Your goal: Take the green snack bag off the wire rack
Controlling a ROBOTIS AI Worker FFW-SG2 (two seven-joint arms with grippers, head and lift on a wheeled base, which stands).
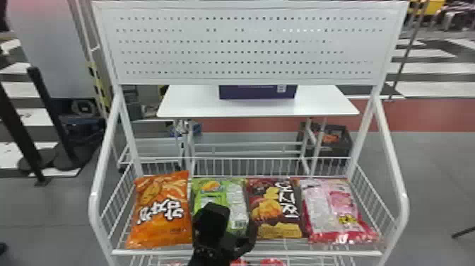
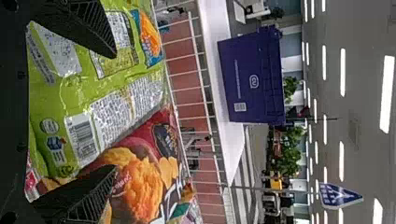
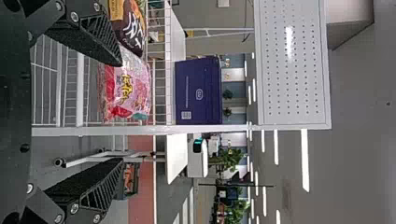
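The left gripper [image 2: 116,112] had its two fingers wide apart by the green snack bag [image 2: 46,100], which sat on the wire rack [image 1: 318,253], but one finger was over the brown bag [image 2: 144,186], so squeezing there might have grabbed both.

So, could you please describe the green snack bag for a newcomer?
The white wire rack holds a row of four bags. Second from the left, between the orange bag and the brown bag, lies the green snack bag, the only green one.
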